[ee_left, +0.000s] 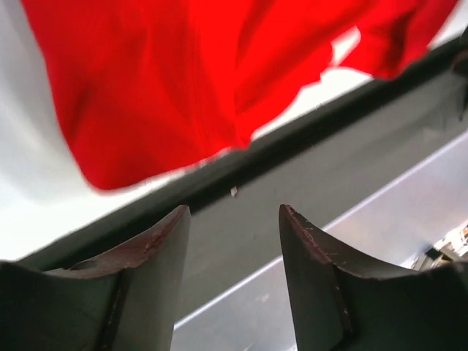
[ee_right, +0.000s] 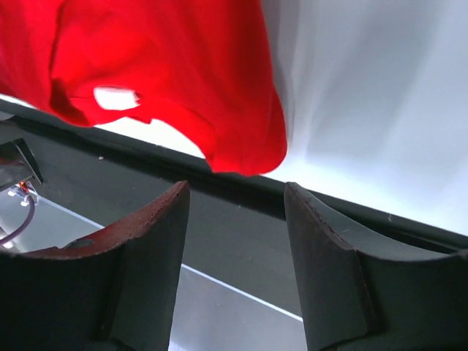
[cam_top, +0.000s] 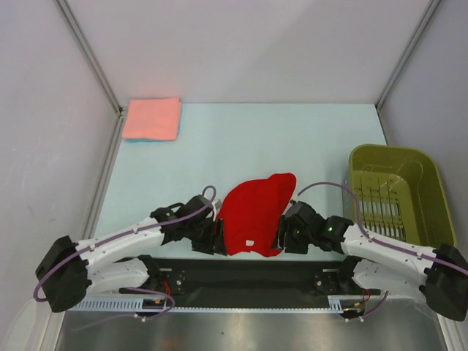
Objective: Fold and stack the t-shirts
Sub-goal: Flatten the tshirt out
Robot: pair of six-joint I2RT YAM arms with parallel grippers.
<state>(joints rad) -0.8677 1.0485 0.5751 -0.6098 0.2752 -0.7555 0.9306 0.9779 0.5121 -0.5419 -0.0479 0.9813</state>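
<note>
The red t-shirt [cam_top: 254,216] lies crumpled at the near middle of the table, its lower edge at the table's front edge. It also shows in the left wrist view [ee_left: 183,80] and the right wrist view [ee_right: 161,73]. The salmon-pink t-shirt [cam_top: 152,118] lies folded flat at the far left corner, a light-blue edge along its near side. My left gripper [cam_top: 218,238] is open and empty just left of the red shirt's lower edge [ee_left: 234,212]. My right gripper [cam_top: 281,238] is open and empty just right of it [ee_right: 235,190].
An olive-green plastic basket [cam_top: 398,191] stands at the right edge of the table. White walls with metal posts [cam_top: 88,55] close in the back and sides. A black strip [cam_top: 248,274] and a metal ledge run along the near edge below the shirt.
</note>
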